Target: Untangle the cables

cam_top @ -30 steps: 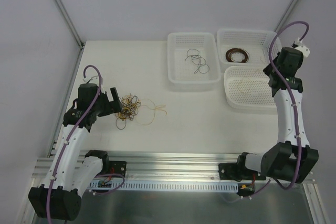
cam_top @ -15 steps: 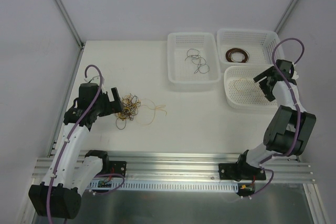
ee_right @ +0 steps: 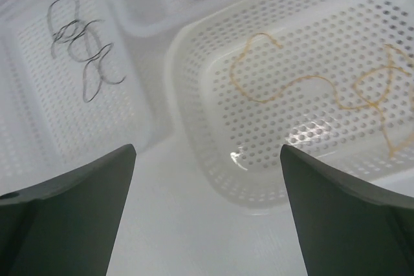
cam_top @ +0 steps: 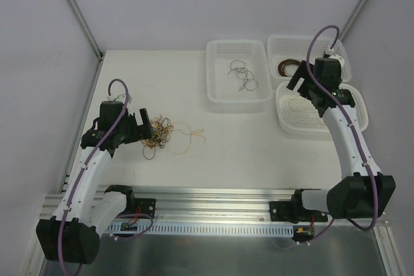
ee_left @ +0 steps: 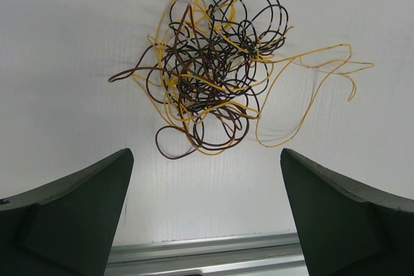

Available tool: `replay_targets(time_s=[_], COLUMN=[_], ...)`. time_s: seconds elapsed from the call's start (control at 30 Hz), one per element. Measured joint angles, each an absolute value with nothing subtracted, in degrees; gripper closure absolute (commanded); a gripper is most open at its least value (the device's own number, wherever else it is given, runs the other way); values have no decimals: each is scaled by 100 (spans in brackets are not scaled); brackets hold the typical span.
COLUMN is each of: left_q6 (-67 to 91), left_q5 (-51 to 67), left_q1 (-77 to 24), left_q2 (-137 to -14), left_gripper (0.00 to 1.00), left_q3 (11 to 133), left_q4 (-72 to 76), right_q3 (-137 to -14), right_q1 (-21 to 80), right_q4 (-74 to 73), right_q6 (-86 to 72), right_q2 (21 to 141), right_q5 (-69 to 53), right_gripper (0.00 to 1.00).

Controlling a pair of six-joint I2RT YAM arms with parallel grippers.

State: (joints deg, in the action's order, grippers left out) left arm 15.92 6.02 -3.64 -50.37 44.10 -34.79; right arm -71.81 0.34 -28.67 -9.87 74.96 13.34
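top: overhead, whole table [cam_top: 259, 147] | left wrist: close above cable tangle [ee_left: 207, 75] | right wrist: close above baskets [ee_right: 174, 75] | both within top

**Fine coated wire, white plastic, brushed metal**

The cables [ee_left: 213, 75] look like fine wire in a smooth, faintly shiny yellow, black and brown coating, and they lie on a matt white table [ee_left: 58, 43] with a slightly grainy finish. The baskets are white perforated plastic, and the near-right basket [ee_right: 194, 56] has a glossy rim and a bright glint on its floor. The fingers [ee_left: 71, 218] of the left gripper [ee_left: 206, 154] and the right gripper [ee_right: 207, 150] look like smooth, matt, dark plastic. The rail [cam_top: 213, 196] at the table's near edge is brushed silvery metal. The arm shells [cam_top: 352, 143] look like smooth white plastic, and the hoses [cam_top: 310, 50] are smooth and purple.
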Motion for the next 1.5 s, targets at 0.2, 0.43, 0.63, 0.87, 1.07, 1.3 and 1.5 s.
replay_targets(time_s=[0.2, 0.43, 0.63, 0.87, 1.07, 1.3, 1.5], left_q6=[1592, 1597, 1612, 1824, 2475, 3391, 3977], left_q5=[735, 797, 888, 1011, 987, 589, 198], left_q1=[-364, -364, -364, -364, -414, -856, -1170], left_q2=[-5260, -5483, -5704, -5946, -5815, -5527, -5564], left_gripper=[1, 3, 10, 20, 35, 46, 56], left_q3=[4410, 4410, 4410, 4410, 4287, 3992, 3927], left_q4=[-3479, -3479, -3476, -3474, -3341, -3153, -2864], right_q3=[-7258, -7203, -7199, -7264, -7373, -7373, -7373], right_q1=[1533, 3144, 3966, 4392, 4576, 4681, 4692], right_q4=[-2770, -2115, -1433, -727, -331, 132, 364], right_q6=[-215, 478, 698, 663, 587, 489, 447], right_q2=[7467, 8123, 9220, 10405, 10812, 10822, 10916], right_q5=[493, -683, -1347, -1649, -1645, -1632, -1636], right_gripper=[4, 7, 10, 14, 14, 14, 14])
